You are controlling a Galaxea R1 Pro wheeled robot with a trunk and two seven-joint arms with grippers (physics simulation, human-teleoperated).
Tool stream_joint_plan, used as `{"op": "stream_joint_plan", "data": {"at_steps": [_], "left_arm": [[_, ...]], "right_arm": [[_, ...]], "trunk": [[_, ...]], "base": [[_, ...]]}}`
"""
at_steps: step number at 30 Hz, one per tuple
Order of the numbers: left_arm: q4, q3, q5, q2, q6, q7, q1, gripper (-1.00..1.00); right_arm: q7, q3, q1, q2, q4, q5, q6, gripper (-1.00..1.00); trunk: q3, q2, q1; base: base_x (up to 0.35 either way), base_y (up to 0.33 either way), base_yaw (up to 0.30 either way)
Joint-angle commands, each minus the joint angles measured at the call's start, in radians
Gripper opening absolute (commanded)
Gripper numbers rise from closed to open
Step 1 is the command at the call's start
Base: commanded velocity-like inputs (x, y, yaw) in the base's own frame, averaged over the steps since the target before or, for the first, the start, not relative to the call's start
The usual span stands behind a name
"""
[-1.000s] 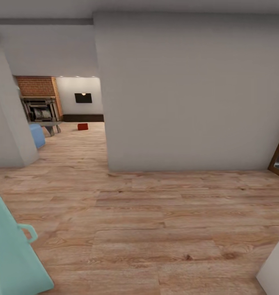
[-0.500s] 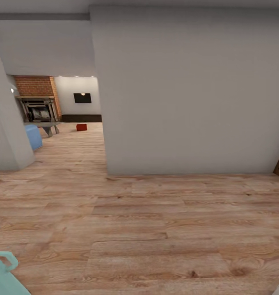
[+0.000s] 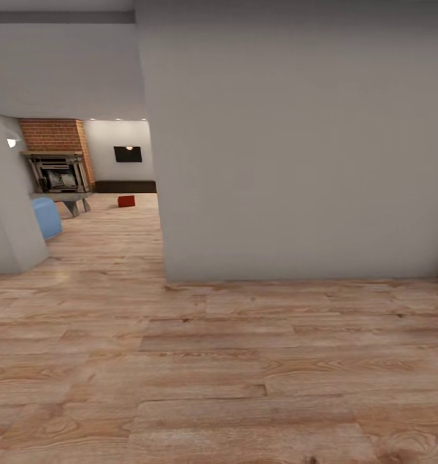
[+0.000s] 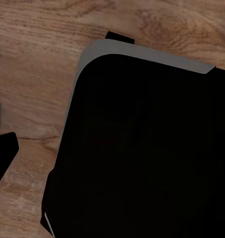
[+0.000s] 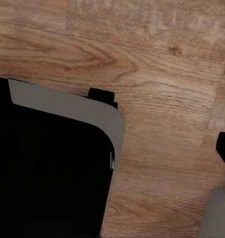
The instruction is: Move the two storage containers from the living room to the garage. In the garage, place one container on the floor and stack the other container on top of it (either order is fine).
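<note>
light wood planks [image 3: 232,361] covered the hallway floor, running up to a broad plain grey wall [image 3: 296,148] that blocked most of the head view. beside that wall an opening led into the living room, where a brick fireplace [image 3: 57,158] stood at the far end with a dark framed panel [image 3: 127,154] on the white wall next to it. one red-orange storage container [image 3: 126,202] sat on the planks far off in that room, near the dark baseboard, well apart from the robot. a grey low table [image 3: 67,197] and the corner of a blue sofa [image 3: 46,216] stood at the left of the opening. both wrist views looked down on the planks past the robot's black, grey-edged base [image 4: 142,144]. whether the left or right pincer was apart or together could not be told.
</note>
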Motion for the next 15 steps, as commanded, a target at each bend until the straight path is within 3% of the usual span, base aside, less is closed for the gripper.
{"op": "stream_joint_plan", "data": {"at_steps": [1, 15], "left_arm": [[0.000, 0.000, 0.004, 0.000, -0.003, 0.003, 0.000, 1.00], [0.000, 0.000, 0.003, -0.001, -0.003, 0.003, 0.000, 1.00]], "right_arm": [[0.004, 0.002, -0.001, 0.002, 0.002, 0.002, -0.005, 1.00], [0.003, 0.002, -0.001, 0.005, 0.002, -0.001, -0.004, 1.00]], "trunk": [[-0.001, 0.000, 0.001], [-0.001, 0.000, 0.001]], "base": [[0.324, 0.000, 0.000], [0.324, 0.000, 0.000]]}}
